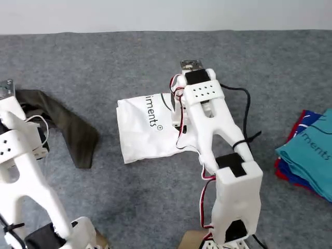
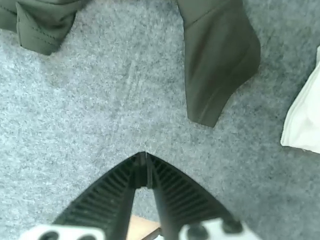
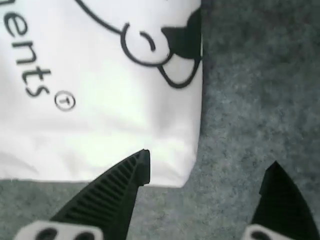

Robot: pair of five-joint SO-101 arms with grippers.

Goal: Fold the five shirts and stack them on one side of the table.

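A folded white shirt (image 1: 148, 127) with black print lies mid-table on the grey carpet. The right arm (image 1: 207, 104) stands over the shirt's right edge. My right gripper (image 3: 209, 172) is open: one finger (image 3: 125, 185) hangs over the white shirt (image 3: 100, 75) near its corner, the other over bare carpet. A crumpled dark olive shirt (image 1: 67, 124) lies at the left by the left arm (image 1: 21, 150). My left gripper (image 2: 145, 162) is shut and holds nothing, above carpet, short of the olive shirt (image 2: 220, 55). Teal, blue and red folded shirts (image 1: 311, 153) are stacked at the right edge.
Grey carpet (image 1: 104, 57) covers the whole table. A corner of the white shirt (image 2: 305, 120) is in the left wrist view. Open carpet lies at the back and between the white shirt and the stack.
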